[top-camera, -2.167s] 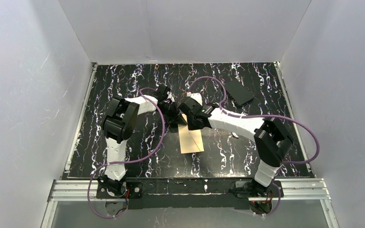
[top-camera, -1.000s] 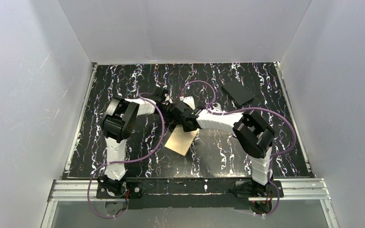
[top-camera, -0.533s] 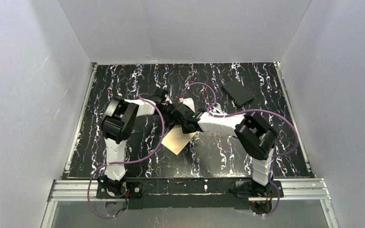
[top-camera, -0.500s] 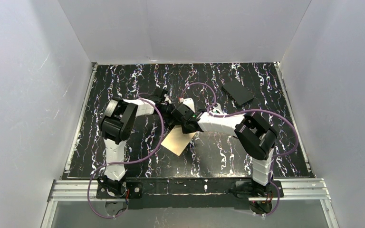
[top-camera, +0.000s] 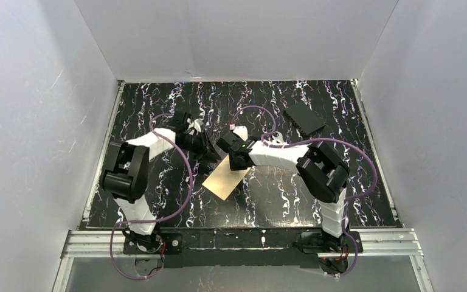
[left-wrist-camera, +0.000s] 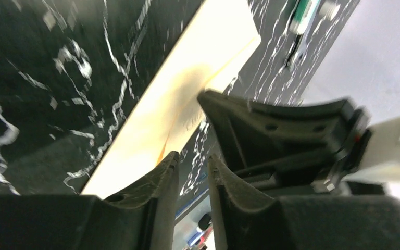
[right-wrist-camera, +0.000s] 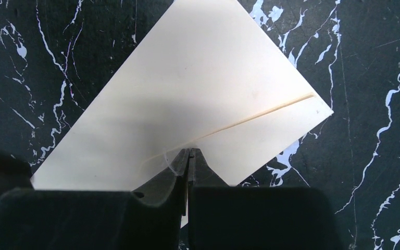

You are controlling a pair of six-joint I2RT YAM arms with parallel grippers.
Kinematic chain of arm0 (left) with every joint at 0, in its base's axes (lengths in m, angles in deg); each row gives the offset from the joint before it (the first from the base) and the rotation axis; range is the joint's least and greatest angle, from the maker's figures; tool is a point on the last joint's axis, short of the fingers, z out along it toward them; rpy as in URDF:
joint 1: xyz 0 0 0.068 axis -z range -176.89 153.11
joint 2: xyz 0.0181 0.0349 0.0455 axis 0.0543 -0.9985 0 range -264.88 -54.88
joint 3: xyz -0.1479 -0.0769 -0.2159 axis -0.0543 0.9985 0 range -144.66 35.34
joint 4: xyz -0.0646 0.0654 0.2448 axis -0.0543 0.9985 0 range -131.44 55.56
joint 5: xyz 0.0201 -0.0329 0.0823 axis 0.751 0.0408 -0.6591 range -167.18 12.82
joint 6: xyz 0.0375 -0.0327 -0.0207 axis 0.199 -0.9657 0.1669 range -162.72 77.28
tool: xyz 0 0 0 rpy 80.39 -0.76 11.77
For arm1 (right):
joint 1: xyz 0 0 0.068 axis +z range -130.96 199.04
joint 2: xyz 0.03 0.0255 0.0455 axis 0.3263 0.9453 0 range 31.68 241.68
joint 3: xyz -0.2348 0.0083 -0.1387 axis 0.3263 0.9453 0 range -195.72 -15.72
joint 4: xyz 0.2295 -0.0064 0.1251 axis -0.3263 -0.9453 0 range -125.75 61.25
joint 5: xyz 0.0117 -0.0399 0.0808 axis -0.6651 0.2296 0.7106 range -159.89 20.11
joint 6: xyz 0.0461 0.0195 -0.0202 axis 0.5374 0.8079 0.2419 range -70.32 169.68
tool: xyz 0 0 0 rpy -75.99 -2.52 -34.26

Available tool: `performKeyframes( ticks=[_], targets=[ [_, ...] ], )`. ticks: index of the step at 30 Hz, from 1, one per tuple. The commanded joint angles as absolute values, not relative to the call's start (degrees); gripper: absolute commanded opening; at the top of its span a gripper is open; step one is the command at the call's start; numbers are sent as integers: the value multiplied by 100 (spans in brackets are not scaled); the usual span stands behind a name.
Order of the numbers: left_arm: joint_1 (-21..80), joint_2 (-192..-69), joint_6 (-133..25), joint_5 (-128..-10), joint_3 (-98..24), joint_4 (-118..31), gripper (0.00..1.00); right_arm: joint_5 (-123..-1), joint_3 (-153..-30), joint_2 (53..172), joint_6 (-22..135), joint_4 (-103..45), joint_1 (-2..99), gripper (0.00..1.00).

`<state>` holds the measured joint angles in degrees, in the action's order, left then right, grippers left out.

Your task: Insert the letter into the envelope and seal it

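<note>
Behind the right gripper (right-wrist-camera: 187,153), envelope (right-wrist-camera: 198,88) edge unseen.

I work on a black tabletop (top-camera: 143,103) veined white (marble look), boxed on three sides by plain white walls (top-camera: 237,36), an aluminium rail (top-camera: 91,243) along my near edge.

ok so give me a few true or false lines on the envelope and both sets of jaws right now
The right gripper has its jaws shut on an edge of the envelope. True.
The left gripper also clamps the envelope. False: its jaws are slightly apart and hold nothing.
The black block lies on the envelope. False: it lies apart, toward the far right corner of the table.
The envelope lies at a slant to the table edges. True.
</note>
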<state>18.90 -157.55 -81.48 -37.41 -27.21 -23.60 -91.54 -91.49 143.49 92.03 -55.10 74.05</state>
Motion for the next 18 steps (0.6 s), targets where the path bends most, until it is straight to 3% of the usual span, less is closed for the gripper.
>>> performKeyframes(
  ticks=[1, 4, 18],
  targets=[
    [2256, -15207, -8296, -3173, -1858, -2838, 21, -8532, -9015, 15051, 9662, -6354, 7547, 10],
    [2628, -15088, -8414, -3254, -1553, -3003, 14, -8610, -8973, 15088, 9862, -6380, 7547, 10],
    [3034, -15562, -8140, -3994, -1290, -2613, 7, -8572, -9177, 14953, 9715, -6093, 7546, 8]
  ],
)
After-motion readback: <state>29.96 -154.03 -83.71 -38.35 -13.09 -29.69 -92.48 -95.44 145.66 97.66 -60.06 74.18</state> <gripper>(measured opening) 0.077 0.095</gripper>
